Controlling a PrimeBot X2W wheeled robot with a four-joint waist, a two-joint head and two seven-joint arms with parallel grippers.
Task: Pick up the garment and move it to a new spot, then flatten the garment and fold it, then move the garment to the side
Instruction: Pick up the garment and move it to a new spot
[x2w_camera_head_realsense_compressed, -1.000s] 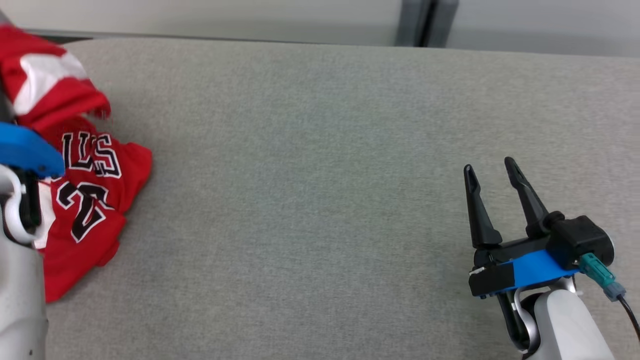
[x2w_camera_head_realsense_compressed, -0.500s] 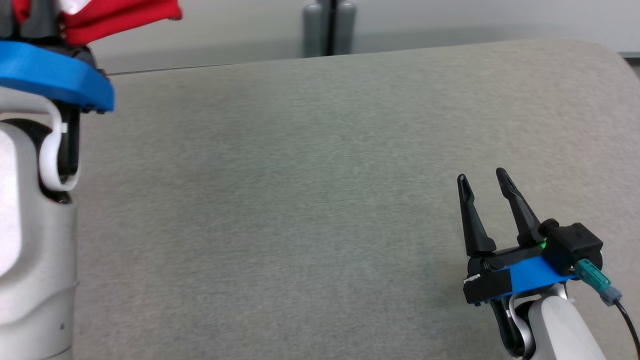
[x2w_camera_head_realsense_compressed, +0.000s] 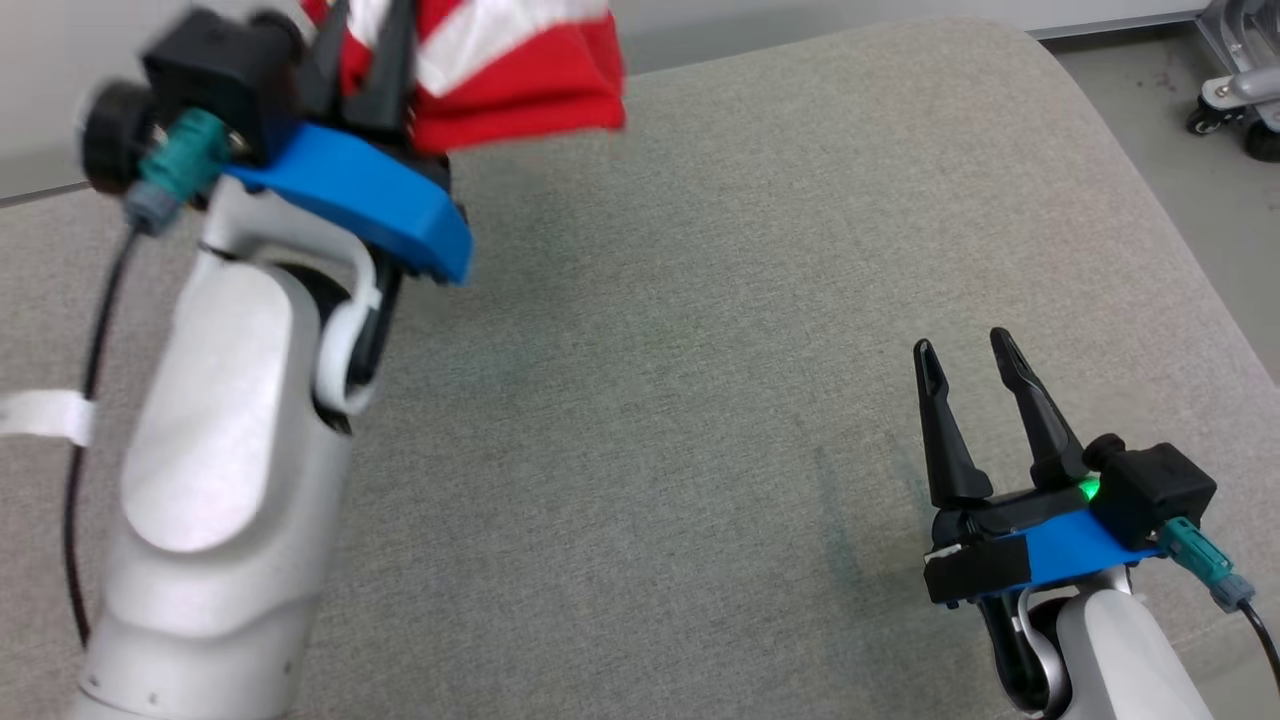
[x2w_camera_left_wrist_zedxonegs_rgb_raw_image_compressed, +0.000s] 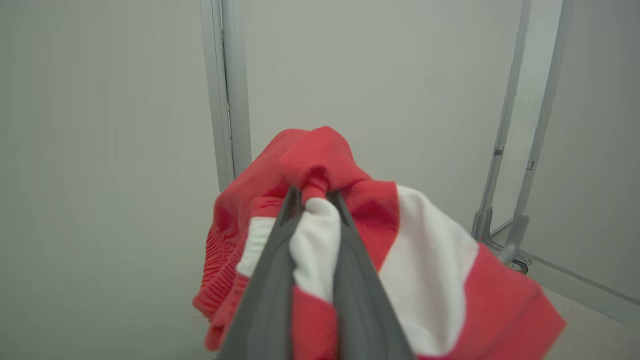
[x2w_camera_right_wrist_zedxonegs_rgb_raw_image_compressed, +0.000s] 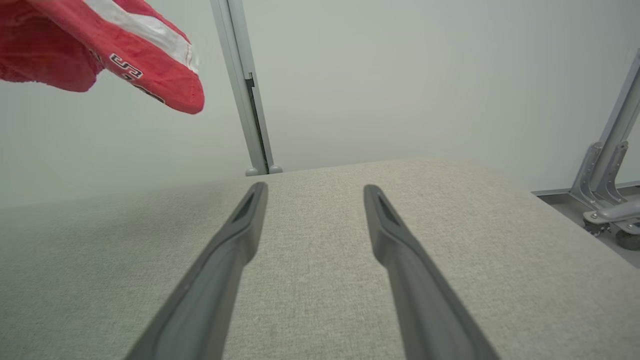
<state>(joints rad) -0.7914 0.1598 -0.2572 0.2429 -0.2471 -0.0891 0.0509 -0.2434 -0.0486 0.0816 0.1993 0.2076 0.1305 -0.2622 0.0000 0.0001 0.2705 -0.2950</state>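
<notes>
Nearest, at the lower right of the head view, the right gripper (x2w_camera_head_realsense_compressed: 961, 342) sits low over the grey fabric table top (x2w_camera_head_realsense_compressed: 650, 350). Its two dark fingers are spread apart with nothing between them. Farther off on the left, the raised left gripper (x2w_camera_head_realsense_compressed: 365, 40) is blurred, its fingers drawn narrow and pinching a bunched fold of the red-and-white basketball shorts (x2w_camera_head_realsense_compressed: 520, 70). The left wrist view shows white and red cloth squeezed between the tips. The shorts hang lifted over the table's far left part, seemingly clear of it, though their lower edge is cut off. Beyond stand a pale wall (x2w_camera_right_wrist_zedxonegs_rgb_raw_image_compressed: 400, 75) and a wheeled metal frame (x2w_camera_head_realsense_compressed: 1230, 85).
</notes>
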